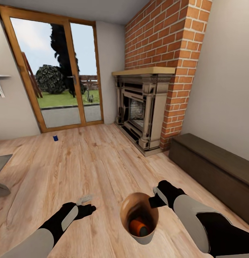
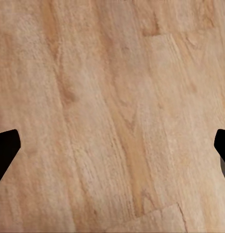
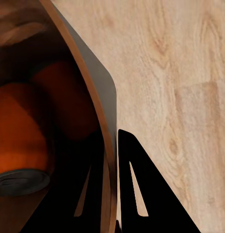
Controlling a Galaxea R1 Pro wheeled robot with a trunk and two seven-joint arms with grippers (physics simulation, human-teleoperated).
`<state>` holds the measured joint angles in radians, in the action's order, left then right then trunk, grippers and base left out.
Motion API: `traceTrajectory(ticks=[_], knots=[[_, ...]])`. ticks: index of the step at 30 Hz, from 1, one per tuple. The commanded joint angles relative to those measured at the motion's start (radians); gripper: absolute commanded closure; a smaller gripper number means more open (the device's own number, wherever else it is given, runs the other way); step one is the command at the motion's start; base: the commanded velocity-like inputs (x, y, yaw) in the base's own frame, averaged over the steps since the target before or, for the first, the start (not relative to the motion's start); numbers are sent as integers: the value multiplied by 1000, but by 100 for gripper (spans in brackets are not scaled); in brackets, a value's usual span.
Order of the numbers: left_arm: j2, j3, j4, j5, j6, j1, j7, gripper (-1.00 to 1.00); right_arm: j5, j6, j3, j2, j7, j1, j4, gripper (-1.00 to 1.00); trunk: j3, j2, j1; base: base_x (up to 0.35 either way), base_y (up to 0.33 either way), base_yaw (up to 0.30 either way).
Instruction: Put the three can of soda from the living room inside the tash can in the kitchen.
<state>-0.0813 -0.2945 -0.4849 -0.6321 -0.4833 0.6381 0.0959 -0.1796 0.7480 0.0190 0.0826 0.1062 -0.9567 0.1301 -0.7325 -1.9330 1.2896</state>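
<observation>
The tash can [image 1: 133, 203], copper-brown inside and pale grey outside, hangs tilted just above the wood floor at the front. My right gripper [image 1: 155, 199] is shut on its rim, one finger inside the wall and one outside [image 3: 137, 194]. An orange can of soda [image 1: 138, 226] lies at the bottom, its silvery end [image 3: 19, 181] showing in the right wrist view. Beside it is a second orange shape [image 3: 69, 102]; whether that is a can or a reflection I cannot tell. A dark blue can of soda [image 1: 55, 137] stands on the floor near the glass door. My left gripper [image 1: 88, 203] is open over bare floor.
This is the living room. A fireplace [image 1: 140, 111] with a red-brick chimney stands at the back right. A dark low bench [image 1: 214, 168] runs along the right wall. The wood-framed glass door [image 1: 56, 75] is at the back left. A grey edge [image 1: 1, 163] shows at the far left.
</observation>
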Motion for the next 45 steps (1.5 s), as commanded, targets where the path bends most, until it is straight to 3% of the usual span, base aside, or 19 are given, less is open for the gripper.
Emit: traceTrajectory(ticks=[1, 19, 45], knots=[[0, 0, 0, 0, 0, 0, 0, -100, 19, 1, -14, 0, 7, -1, 0, 100, -1, 0, 0, 84, 84, 248], [1, -4, 0, 0, 0, 0, -1, -100, 18, 0, -14, 5, 6, 0, -1, 100, -18, 0, 0, 109, 113, 248], [2, -6, 0, 0, 0, 0, -4, -100, 19, 1, -13, 8, 7, 1, -3, 100, -42, 0, 0, 333, 51, 248]])
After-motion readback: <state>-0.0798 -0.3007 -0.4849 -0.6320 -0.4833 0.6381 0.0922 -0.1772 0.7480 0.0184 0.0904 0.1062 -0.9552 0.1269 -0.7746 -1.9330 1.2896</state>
